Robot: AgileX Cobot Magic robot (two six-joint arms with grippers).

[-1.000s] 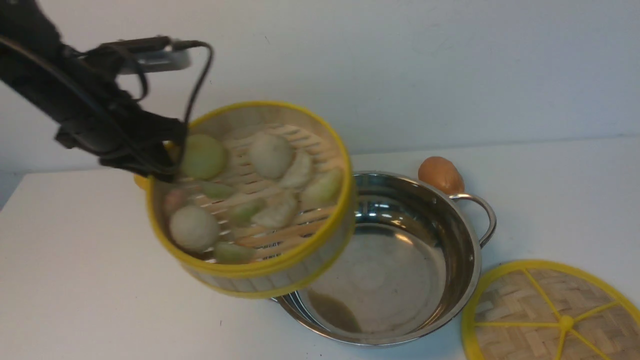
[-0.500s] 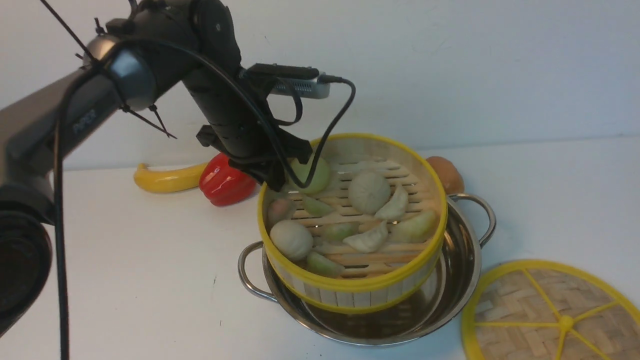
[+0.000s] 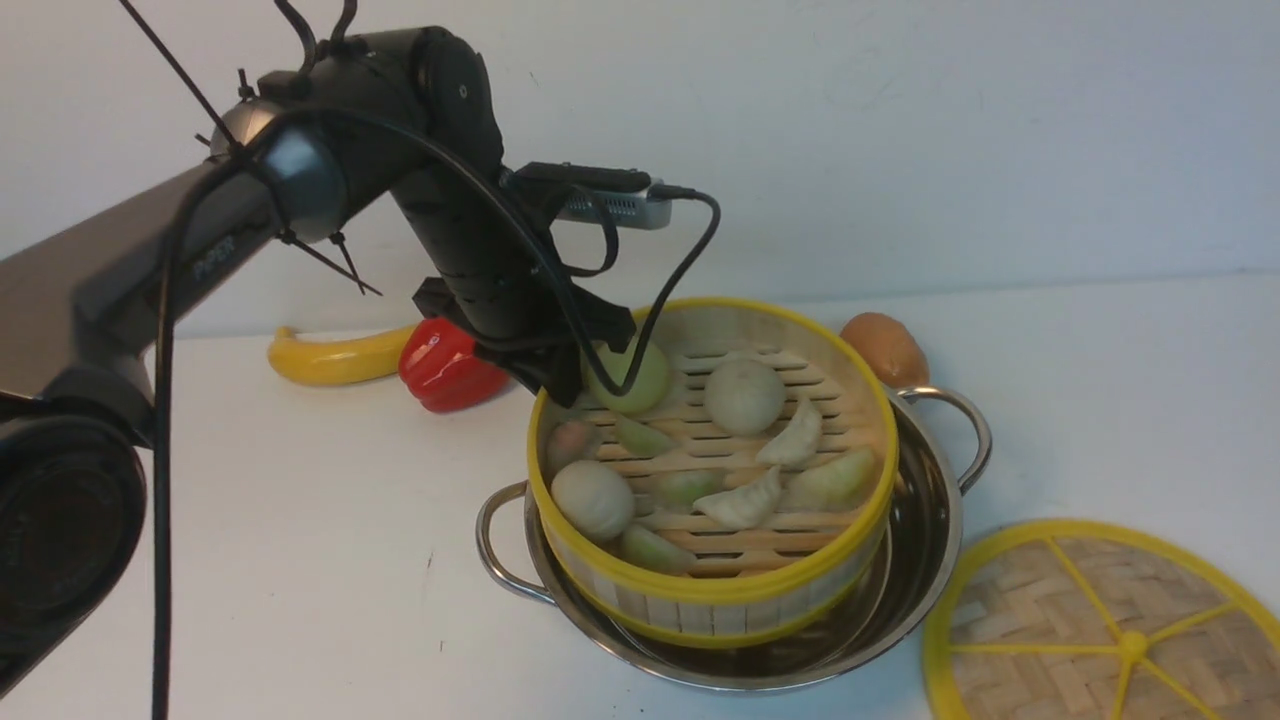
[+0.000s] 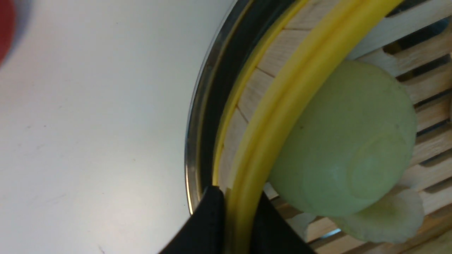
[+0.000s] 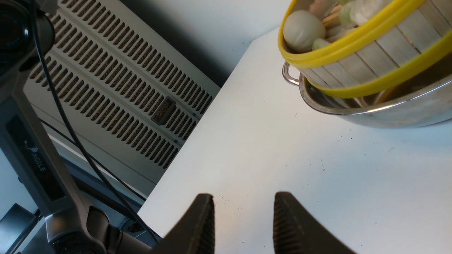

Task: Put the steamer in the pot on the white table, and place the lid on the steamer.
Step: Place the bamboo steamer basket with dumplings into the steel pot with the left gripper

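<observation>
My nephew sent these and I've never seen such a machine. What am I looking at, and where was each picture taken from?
It is a two-armed robot. The wide picture looks forward from between its arms; the two close-ups come from cameras on its wrists. The left end effector pinches the rim of the steamer, a bamboo basket of toy dumplings, sitting partly in the pot. The right end effector is open and empty. On the white table lie the lid, a banana and a red pepper.

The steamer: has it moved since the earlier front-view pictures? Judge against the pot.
Yes. The steamer moved right and down: earlier it hung over the left edge of the pot, now its base is inside the rim.
</observation>
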